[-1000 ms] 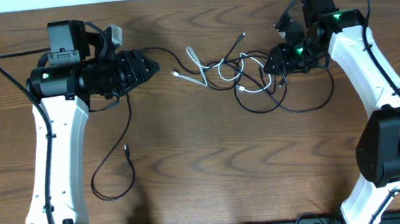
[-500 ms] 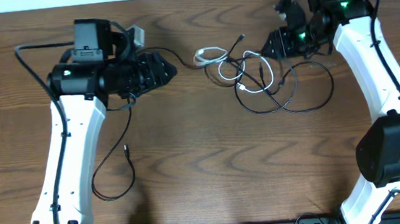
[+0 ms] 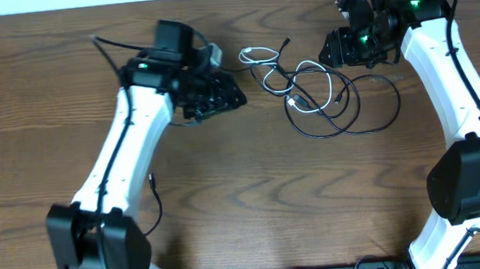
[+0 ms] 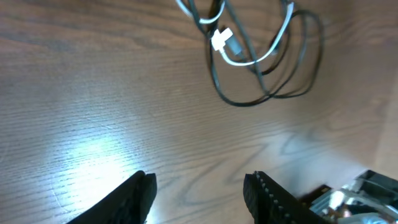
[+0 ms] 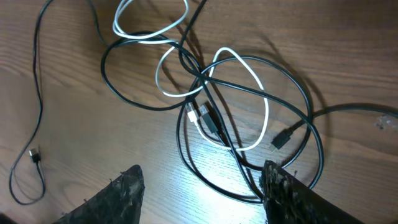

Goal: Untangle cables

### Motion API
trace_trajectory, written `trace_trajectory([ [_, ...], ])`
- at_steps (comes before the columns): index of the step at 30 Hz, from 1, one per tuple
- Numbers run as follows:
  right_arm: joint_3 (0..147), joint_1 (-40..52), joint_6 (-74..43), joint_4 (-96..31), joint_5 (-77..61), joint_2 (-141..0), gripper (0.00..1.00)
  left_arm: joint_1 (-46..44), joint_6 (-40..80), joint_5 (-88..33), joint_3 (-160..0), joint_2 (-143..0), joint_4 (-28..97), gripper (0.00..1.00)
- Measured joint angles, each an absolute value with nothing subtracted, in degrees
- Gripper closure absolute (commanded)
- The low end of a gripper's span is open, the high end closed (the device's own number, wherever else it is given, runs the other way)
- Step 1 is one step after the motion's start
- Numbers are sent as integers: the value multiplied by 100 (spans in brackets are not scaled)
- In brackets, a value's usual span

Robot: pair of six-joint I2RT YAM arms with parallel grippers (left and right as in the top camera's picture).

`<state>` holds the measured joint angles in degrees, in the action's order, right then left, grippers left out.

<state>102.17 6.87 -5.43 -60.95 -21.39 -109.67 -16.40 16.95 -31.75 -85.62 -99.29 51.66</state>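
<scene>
Swinging in: left arm has come right, left gripper now just beside the cables, which lie near the table's middle.
White cord end has slid up and right since a second ago; right gripper has risen. Left jaws are spread, empty, over bare wood. Right jaws are wide apart, nothing pinched; a black loop runs up to one finger, contact unclear. Left wrist view crops the tangle at its top edge. The left arm covers part of the separate thin black cord.
</scene>
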Motion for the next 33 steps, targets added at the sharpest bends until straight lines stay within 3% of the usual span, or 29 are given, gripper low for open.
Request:
trace_trajectory([
  [12, 10193, 687, -569, -6121, -2040, -10967, 42, -2567, 2532, -2029, -8562, -10779, 4134, 50],
  [24, 10184, 690, -574, -6228, -1986, -10967, 41, -2692, 3013, -1492, -8565, -11968, 2521, 50],
  [33, 10184, 692, -574, -6241, -1979, -10967, 40, -2707, 3024, -1203, -8565, -12003, 2008, 50],
])
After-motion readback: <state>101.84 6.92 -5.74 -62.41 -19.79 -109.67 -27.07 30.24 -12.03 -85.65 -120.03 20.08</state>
